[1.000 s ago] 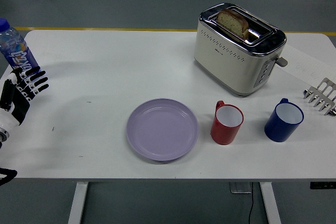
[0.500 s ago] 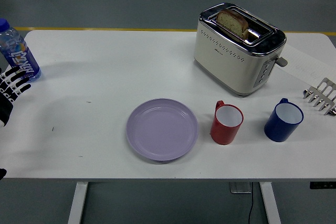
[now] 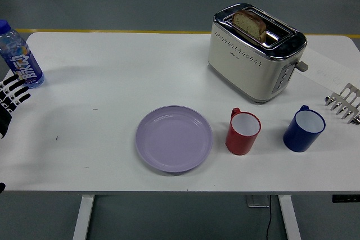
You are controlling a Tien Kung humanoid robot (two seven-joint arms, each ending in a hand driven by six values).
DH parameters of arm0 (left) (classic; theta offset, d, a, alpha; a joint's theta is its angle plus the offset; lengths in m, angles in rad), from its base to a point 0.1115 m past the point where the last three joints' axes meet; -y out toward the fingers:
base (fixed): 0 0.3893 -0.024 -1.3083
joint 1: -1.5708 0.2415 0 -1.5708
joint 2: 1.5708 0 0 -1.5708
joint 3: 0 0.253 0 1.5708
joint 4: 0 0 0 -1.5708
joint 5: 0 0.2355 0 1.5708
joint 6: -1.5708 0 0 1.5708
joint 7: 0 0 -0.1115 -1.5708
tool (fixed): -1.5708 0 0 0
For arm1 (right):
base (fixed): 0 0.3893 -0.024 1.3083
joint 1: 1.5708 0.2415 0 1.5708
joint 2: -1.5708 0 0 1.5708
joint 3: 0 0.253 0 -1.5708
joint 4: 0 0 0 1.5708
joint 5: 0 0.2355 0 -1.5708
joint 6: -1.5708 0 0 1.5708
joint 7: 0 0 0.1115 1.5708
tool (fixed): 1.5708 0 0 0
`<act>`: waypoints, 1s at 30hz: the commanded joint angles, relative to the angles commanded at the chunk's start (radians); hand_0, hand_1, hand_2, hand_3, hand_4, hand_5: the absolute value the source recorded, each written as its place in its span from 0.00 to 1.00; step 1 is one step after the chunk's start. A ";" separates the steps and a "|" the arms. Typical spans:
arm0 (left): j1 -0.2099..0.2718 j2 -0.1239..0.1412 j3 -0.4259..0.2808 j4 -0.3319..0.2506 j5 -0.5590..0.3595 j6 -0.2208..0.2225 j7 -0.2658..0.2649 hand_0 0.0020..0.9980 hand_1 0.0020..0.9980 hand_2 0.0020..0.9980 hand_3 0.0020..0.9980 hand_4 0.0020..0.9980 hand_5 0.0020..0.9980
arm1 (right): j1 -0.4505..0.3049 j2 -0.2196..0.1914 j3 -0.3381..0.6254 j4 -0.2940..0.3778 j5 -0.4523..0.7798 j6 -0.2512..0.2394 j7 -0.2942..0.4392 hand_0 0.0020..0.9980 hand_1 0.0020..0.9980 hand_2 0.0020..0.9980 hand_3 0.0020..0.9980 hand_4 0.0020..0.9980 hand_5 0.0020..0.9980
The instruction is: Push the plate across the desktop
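Lavender plate (image 3: 174, 138): likely light, rigid, slick-bottomed; you push at its rim, well right of your left hand (image 3: 10, 98), fingers spread, holding nothing.

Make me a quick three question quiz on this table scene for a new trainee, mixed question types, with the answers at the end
1. True or false: the left hand touches the purple plate.
2. Which mug stands nearest the plate? A) red mug B) blue mug
3. Fill in: the toaster holds a slice of ____.

Key: 1 false, the hand is at the table's left edge, near the water bottle; 2 A; 3 bread.
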 joint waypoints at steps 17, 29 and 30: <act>0.002 -0.002 -0.004 0.012 0.006 0.001 0.013 0.73 0.76 0.74 0.71 0.57 1.00 | 0.002 0.001 0.003 0.000 -0.005 -0.002 -0.004 0.65 0.62 0.68 0.78 0.52 0.56; 0.002 -0.002 -0.006 0.017 0.011 0.001 0.021 0.73 0.75 0.74 0.71 0.57 1.00 | 0.004 0.002 0.005 0.000 -0.006 -0.003 -0.005 0.65 0.62 0.68 0.78 0.51 0.56; 0.002 -0.003 -0.006 0.017 0.010 0.001 0.021 0.73 0.75 0.74 0.71 0.57 1.00 | 0.004 0.002 0.005 0.000 -0.006 -0.003 -0.005 0.65 0.62 0.68 0.78 0.51 0.56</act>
